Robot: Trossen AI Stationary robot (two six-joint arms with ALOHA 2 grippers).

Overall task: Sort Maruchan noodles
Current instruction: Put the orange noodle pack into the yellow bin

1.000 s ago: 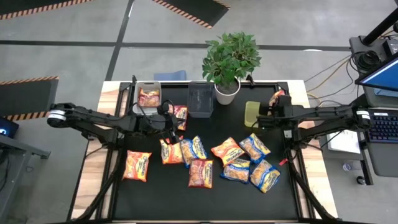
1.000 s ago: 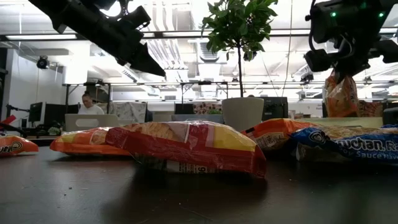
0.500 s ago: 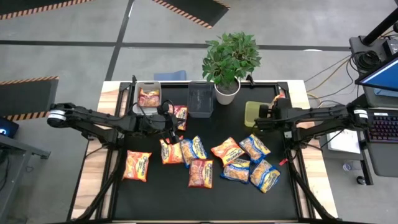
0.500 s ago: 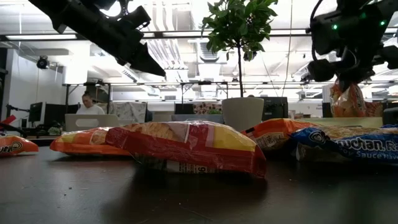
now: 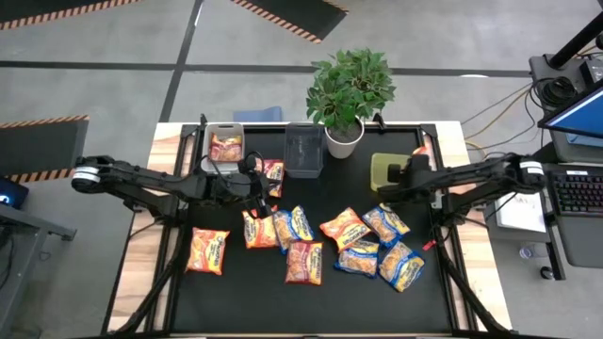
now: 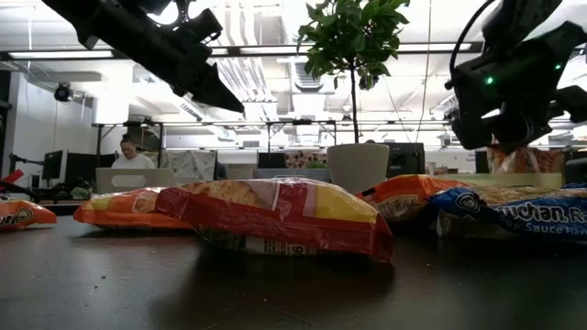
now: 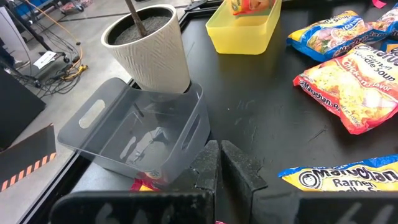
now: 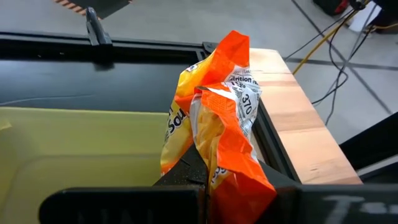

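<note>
Several Maruchan noodle packets lie flat on the black table's middle. One more lies in the light grey bin at the far left. My right gripper is shut on an orange packet over the right end of the yellow bin. In the left wrist view this packet shows inside the yellow bin's rim. My left gripper is shut on nothing. It hangs above the table beside a red packet, left of the dark grey bin. My right gripper pinches the orange packet's crumpled end between its two fingers. The fingers slant down from the table's right side. The packet sticks out beyond them over the yellow bin's right wall. Whether its free end touches the bin cannot be told.
A potted plant in a white pot stands at the far edge between the dark grey bin and the yellow bin. Wooden strips border the black mat left and right. The near part of the mat is bare.
My right gripper has sunk toward the yellow bin and drifted a little toward the table's left, rolling slightly. The orange packet has gone down with it and hangs lower against the bin.
</note>
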